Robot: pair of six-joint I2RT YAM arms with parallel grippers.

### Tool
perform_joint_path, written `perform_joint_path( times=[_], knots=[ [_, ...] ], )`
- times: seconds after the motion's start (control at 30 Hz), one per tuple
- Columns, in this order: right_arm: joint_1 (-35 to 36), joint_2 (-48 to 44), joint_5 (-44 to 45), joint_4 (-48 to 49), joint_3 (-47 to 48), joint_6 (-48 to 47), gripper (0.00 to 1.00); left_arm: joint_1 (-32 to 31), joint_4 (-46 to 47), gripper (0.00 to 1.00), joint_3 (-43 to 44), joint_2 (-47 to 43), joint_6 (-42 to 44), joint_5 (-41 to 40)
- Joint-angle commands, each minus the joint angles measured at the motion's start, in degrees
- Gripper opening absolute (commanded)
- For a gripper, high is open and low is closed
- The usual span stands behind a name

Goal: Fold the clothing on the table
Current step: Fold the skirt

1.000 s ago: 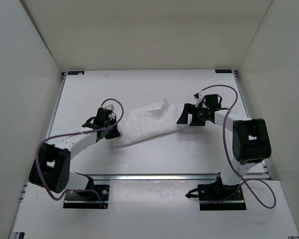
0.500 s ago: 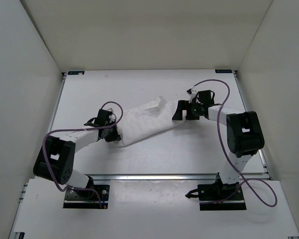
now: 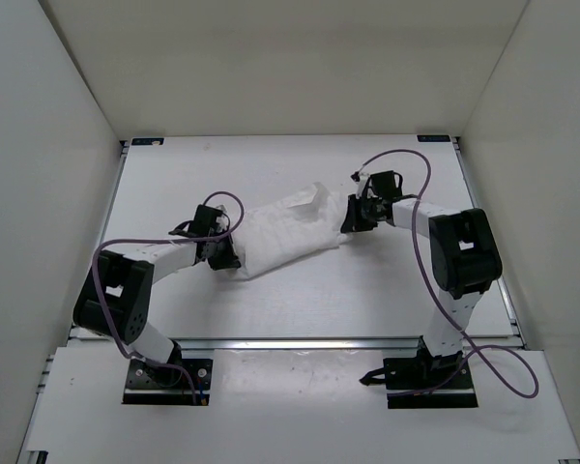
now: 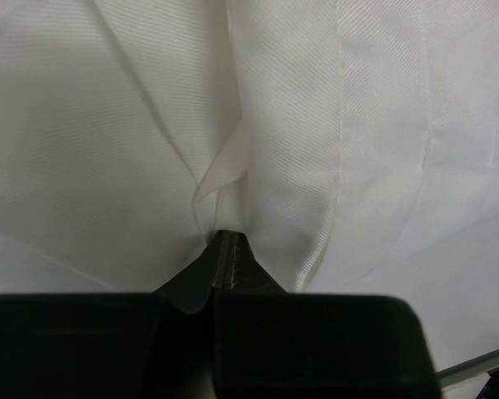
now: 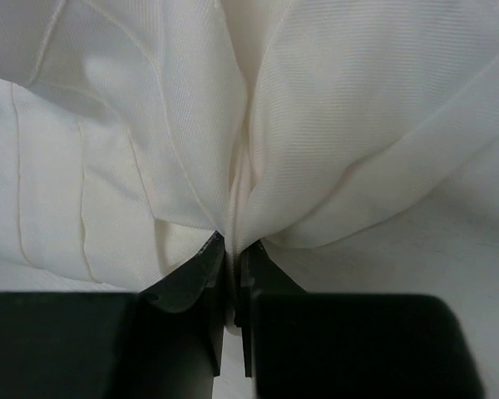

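Clothing (image 3: 285, 232) on table (image 3: 271, 169), pinched at both ends

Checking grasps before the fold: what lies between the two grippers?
Only the clothing, running diagonally from the left gripper to the right gripper, each shut on one end; the top external view shows it.

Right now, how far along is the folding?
Grasping looks done: the left claw and right claw are each shut on a pinch of the white garment, at opposite ends. In hand: it lies as a rumpled diagonal strip on the table between them. Left: the actual fold; no neat layers show yet.
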Motion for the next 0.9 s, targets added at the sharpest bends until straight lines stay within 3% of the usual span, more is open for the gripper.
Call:
perform_joint_path(
  times=[0.0, 0.33, 0.6, 0.87],
  knots=[
    [0.21, -2.05, 4.89, -1.88, 4.19, -1.23, 0.0, -0.72, -3.03, 0.0, 1.37, 3.05, 1.29, 0.29],
    [9.86, -9.08, 8.84, -7.16, 13.68, -2.81, 0.0, -3.18, -0.67, 0.0, 4.71, 9.81, -0.19, 6.27],
    [20.15, -11.29, 7.26, -4.61, 14.3, 1.31, 0.0, -3.8, 6.44, 0.0, 6.21, 14.74, -6.61, 15.14],
    [26.57, -8.56, 2.52, -1.98, 12.37, 6.76, 0.0, -2.3, 15.33, 0.0, 2.17, 14.65, -14.35, 19.98]
  ],
)
